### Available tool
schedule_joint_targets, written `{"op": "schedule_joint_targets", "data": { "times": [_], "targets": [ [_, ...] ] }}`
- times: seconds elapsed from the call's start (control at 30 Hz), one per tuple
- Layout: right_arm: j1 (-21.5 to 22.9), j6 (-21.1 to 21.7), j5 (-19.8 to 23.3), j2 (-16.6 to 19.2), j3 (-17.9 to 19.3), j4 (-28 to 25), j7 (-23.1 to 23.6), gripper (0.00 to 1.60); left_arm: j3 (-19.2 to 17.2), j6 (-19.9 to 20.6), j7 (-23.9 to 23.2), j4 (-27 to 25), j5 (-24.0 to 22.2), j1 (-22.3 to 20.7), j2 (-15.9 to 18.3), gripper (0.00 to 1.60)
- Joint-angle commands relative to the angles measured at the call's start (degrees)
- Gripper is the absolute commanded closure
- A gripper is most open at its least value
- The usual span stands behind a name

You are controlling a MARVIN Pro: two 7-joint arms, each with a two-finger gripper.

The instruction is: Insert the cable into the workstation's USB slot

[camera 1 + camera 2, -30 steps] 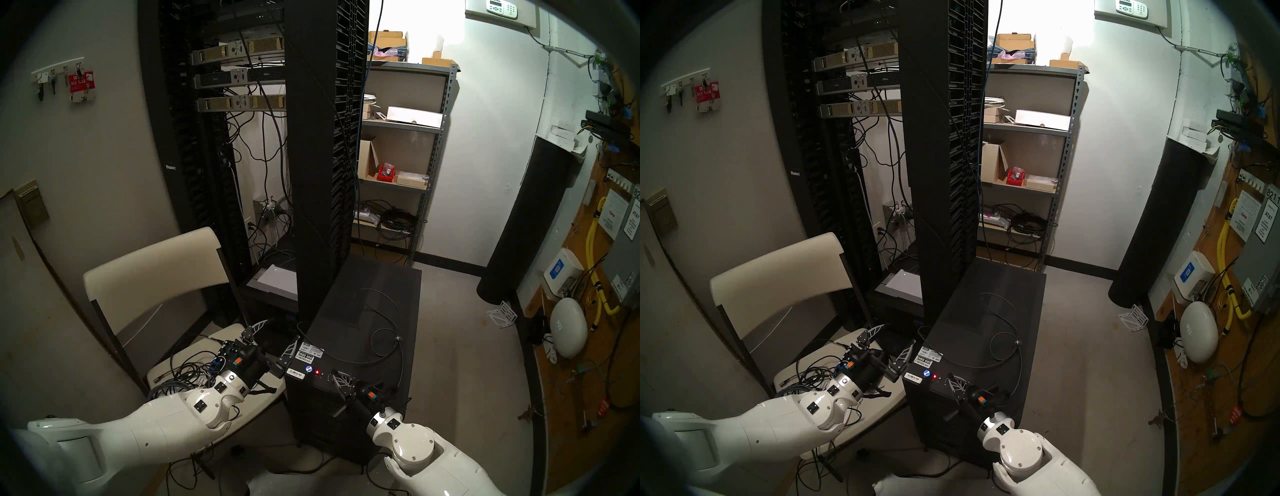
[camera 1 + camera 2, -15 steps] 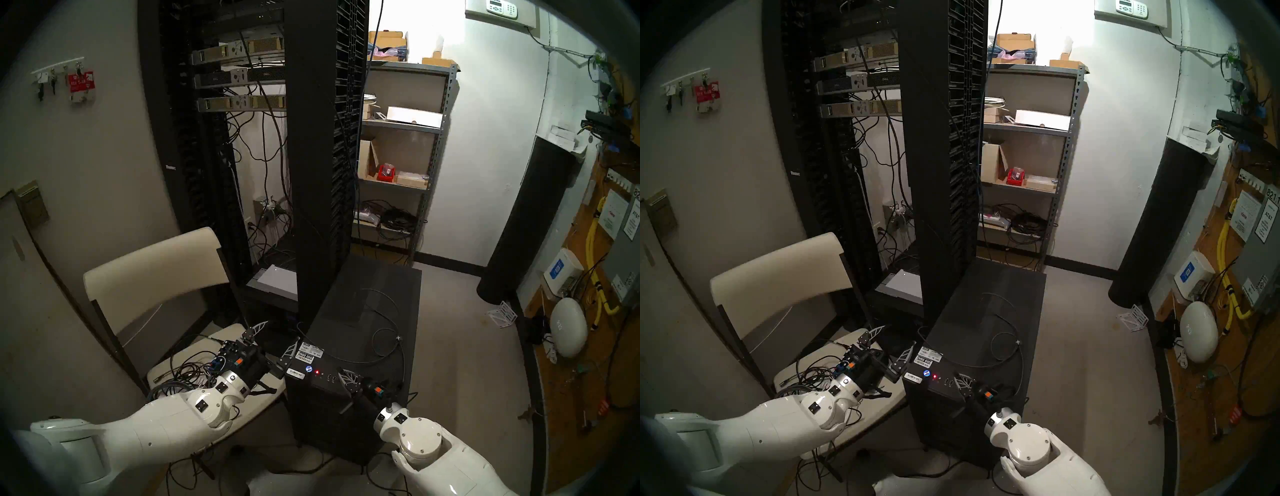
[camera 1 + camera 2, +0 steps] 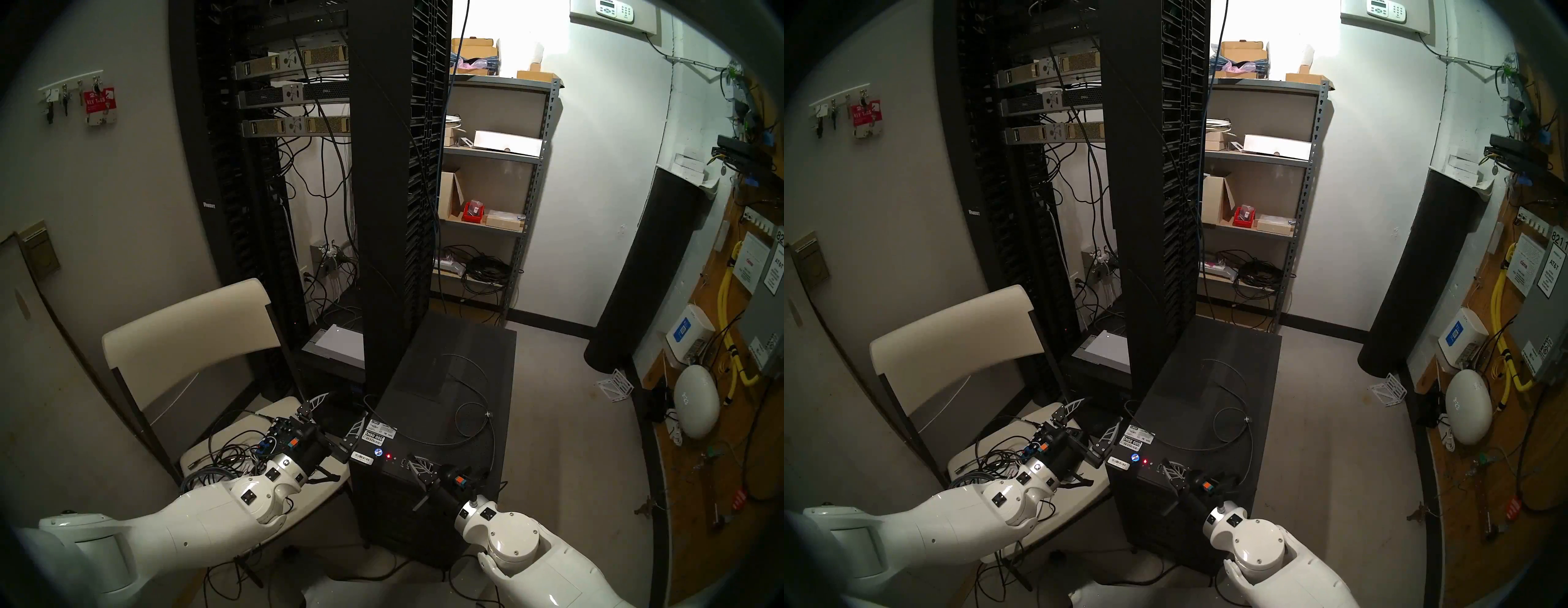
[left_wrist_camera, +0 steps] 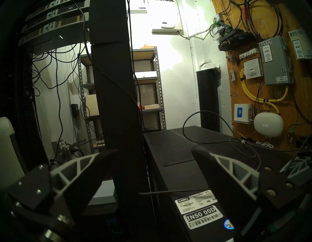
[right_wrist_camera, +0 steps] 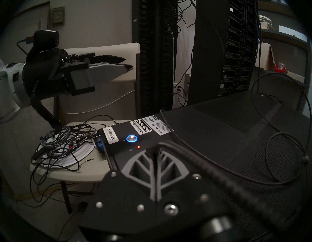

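Because the right claw (image 5: 156, 148) is clamped shut at the near top edge of the large black rectangular tower workstation (image 5: 211, 121), I judge it is pinching the plug end of the long thin dark grey cable (image 3: 462, 443). The plug itself is hidden between the fingers.

The risk is misalignment: a tilted or flipped plug would jam against the small front USB slots (image 3: 405, 463). The slack looped on the lid could also snag and drag the plug aside.

The right wrist view hides those slots behind its own fingers; only the head views show them.

Further off, the left claw (image 4: 155, 150) hangs wide and empty beside the case's left edge. Its wrist view shows the cable's other end drooping over that edge, in front of the tall black server rack (image 3: 394, 212).
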Motion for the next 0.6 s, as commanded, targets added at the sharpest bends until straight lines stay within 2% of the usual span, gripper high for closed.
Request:
{"op": "schedule_joint_targets", "data": {
  "times": [0.0,0.57],
  "targets": [
    [2.09,-2.07,-0.83,-0.95,-0.04,1.6,-0.32,1.6,-0.6,-0.69,0.39,-0.87,0.15,-0.35,0.48,0.0],
    [2.07,-2.66,-1.36,-0.92,0.43,1.85,0.09,1.6,-0.2,-0.68,0.76,-0.76,1.11,-0.62,0.36,0.0]
  ]
}}
